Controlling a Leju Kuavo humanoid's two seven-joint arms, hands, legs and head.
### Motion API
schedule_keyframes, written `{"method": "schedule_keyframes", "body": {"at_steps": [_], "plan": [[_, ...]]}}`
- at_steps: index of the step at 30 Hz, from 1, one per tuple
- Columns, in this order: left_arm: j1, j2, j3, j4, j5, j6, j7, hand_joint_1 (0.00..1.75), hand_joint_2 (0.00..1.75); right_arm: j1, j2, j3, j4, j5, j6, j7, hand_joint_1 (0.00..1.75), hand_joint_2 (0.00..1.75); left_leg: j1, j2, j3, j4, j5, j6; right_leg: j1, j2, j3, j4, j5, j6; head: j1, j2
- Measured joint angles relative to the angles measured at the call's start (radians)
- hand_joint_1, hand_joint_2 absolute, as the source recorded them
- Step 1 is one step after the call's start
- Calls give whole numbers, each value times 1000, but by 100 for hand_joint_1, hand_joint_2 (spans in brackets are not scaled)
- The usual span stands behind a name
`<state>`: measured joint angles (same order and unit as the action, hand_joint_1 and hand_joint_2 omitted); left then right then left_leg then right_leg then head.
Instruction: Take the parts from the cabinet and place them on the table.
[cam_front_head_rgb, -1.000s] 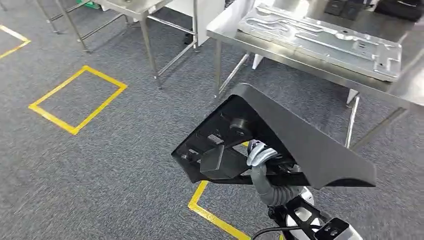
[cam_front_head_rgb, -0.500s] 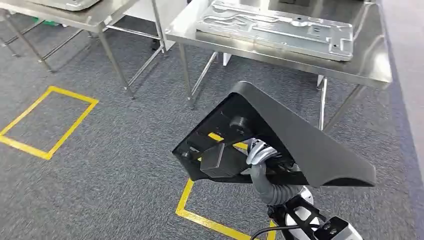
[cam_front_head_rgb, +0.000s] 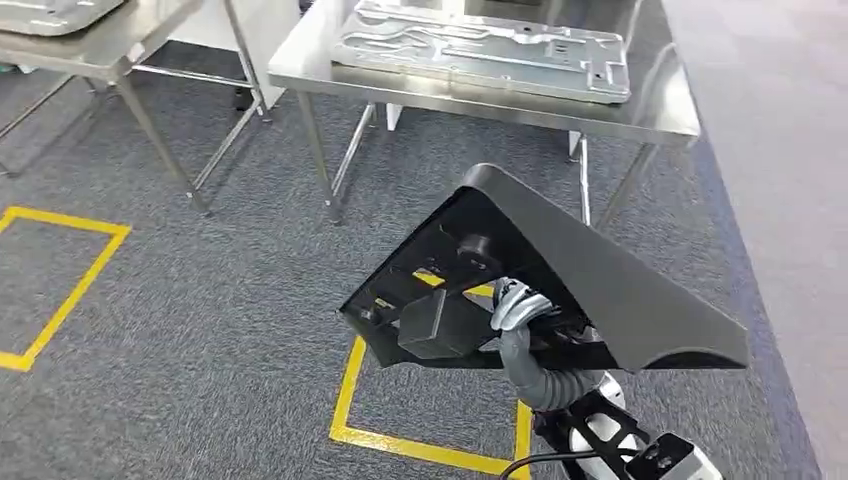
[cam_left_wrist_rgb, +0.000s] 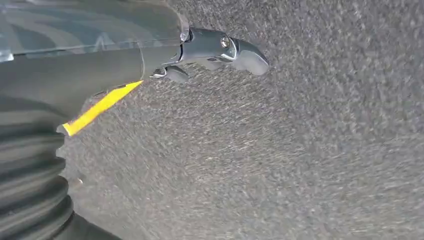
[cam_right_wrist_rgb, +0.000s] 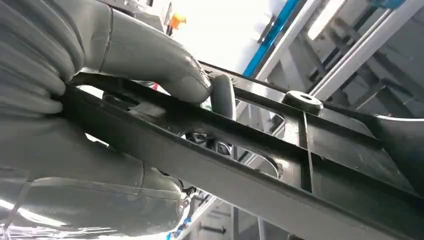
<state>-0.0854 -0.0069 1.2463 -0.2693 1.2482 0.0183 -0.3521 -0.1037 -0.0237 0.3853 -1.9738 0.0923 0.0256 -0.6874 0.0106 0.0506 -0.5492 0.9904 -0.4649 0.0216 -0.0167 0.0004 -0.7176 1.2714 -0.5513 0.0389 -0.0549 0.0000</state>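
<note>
A large black plastic part (cam_front_head_rgb: 600, 290), wedge-shaped with ribs and bosses on its underside, is held up in front of me. My right hand (cam_front_head_rgb: 518, 305) grips it from below at an inner rib. In the right wrist view the grey thumb (cam_right_wrist_rgb: 150, 60) presses on a rib of the part (cam_right_wrist_rgb: 300, 165), with the fingers wrapped under it. My left hand (cam_left_wrist_rgb: 220, 47) hangs over the grey carpet and holds nothing. Ahead stands a steel table (cam_front_head_rgb: 655, 115) with a flat grey metal plate (cam_front_head_rgb: 480, 45) on it.
A second steel table (cam_front_head_rgb: 110, 45) stands at the far left with crossed leg braces. Yellow tape rectangles mark the carpet at the lower middle (cam_front_head_rgb: 345, 400) and at the left (cam_front_head_rgb: 70, 290). A lighter strip of floor (cam_front_head_rgb: 780, 150) runs along the right.
The whole view has shifted: the steel table now lies further left and more centred ahead, so the camera moved. The black part stays in my right hand's grip.
</note>
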Motion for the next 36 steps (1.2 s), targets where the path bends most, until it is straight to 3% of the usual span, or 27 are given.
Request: {"method": "schedule_keyframes", "body": {"at_steps": [2,3,7,8,10,12,13,14,15,17,18,19,22,24,25,27,28,29,30,31,33,34,36], "plan": [[-3,-1,0,0,0,0,0,0,175,0,0,0,0,0,0,0,175,175,0,16,7,1,-5,-5,2,-21,102,-187,84,-6,0,0],[-3,-1,0,0,0,0,0,0,175,-1,0,0,0,0,0,0,175,175,-3,21,11,2,-9,-11,7,-59,140,-265,91,-17,0,0],[-7,-3,8,0,0,0,22,0,175,-9,0,0,6,-11,-3,2,175,175,-9,43,15,2,-14,-33,16,-25,133,-263,96,-37,0,0],[-11,-5,11,0,1,3,27,0,175,-20,0,-1,12,-19,-4,1,175,175,-9,47,14,4,-19,-39,8,-17,137,-271,102,-45,0,0],[-14,-10,15,0,0,7,32,0,175,-47,0,-1,29,-25,-4,1,175,175,0,-19,-18,87,-76,-45,4,-10,138,-276,104,-57,0,0],[-9,-10,21,0,0,8,32,0,175,-53,0,-2,41,-27,-4,1,175,175,1,-41,-101,263,-156,-51,6,2,138,-275,104,-60,0,0],[-6,-10,24,0,0,9,32,0,175,-53,0,-2,48,-27,-4,1,175,175,1,-42,-129,317,-170,-53,7,7,138,-275,104,-60,0,0],[-4,-11,28,0,0,9,32,0,175,-53,0,-2,55,-27,-4,1,175,175,1,-42,-142,334,-160,-53,7,14,139,-274,104,-60,0,0],[-4,-11,30,0,0,9,32,0,175,-54,0,-2,59,-27,-4,1,175,175,1,-42,-132,305,-133,-52,7,19,140,-274,103,-59,0,0],[-5,-11,30,0,0,9,33,0,175,-56,0,-2,66,-29,-4,0,175,175,2,-44,-46,112,-26,-46,7,30,144,-270,100,-54,0,0],[-5,-11,30,0,0,8,33,0,175,-56,0,-2,67,-29,-4,0,175,175,2,-53,-9,26,0,-40,7,33,145,-267,97,-50,0,0],[-7,-11,30,0,0,8,34,0,175,-56,0,-2,69,-30,-4,0,175,175,-3,-58,-5,15,-11,-34,14,36,140,-263,96,-44,0,0],[-8,-11,31,0,0,8,33,0,175,-58,0,-2,75,-30,-4,0,175,175,-7,-55,-9,19,-6,-17,10,39,138,-266,100,-28,0,0],[-9,-15,31,0,0,8,34,0,175,-59,0,-2,75,-30,-4,0,175,175,1,-49,-5,8,3,-1,7,32,136,-251,84,-16,0,0],[-10,-14,31,0,0,8,34,0,175,-63,-1,-2,75,-30,-4,0,175,175,1,-48,-6,7,4,4,9,19,116,-210,53,-12,0,0],[-8,-14,31,0,0,8,34,0,175,-65,-1,-2,77,-30,-4,0,175,175,-1,-42,-9,8,4,7,7,9,39,-48,-27,-4,0,0],[-6,-14,31,0,0,8,34,0,175,-64,-1,-2,81,-30,-4,0,175,175,-2,-39,-11,8,3,8,6,8,-1,30,-54,-2,0,0],[-6,-14,31,0,0,8,34,0,175,-64,-1,-2,84,-30,-5,0,175,175,-3,-37,-11,8,3,8,5,6,-20,67,-56,-1,0,0],[-7,-14,31,0,0,8,34,0,175,-63,-2,-2,86,-30,-4,0,175,175,-3,-36,-10,9,3,8,5,5,-10,43,-29,-2,0,0],[-7,-14,31,0,0,8,34,0,175,-64,-2,-2,87,-30,-4,0,175,175,-3,-36,-8,9,3,7,5,4,24,-23,12,-5,0,0],[-8,-16,31,0,0,8,34,0,175,-65,-2,-2,86,-30,-4,0,175,175,-4,-36,-2,9,0,3,6,-6,130,-228,103,-17,0,0],[-8,-17,31,0,0,8,34,0,175,-66,-2,-2,87,-30,-4,0,175,175,-7,-36,-3,10,-2,-1,14,-17,145,-264,87,-25,0,0],[-7,-18,31,0,0,8,34,0,175,-67,-2,-2,87,-30,-4,0,175,175,-8,-34,-7,11,-1,-13,19,-10,138,-265,94,-31,0,0]]}}
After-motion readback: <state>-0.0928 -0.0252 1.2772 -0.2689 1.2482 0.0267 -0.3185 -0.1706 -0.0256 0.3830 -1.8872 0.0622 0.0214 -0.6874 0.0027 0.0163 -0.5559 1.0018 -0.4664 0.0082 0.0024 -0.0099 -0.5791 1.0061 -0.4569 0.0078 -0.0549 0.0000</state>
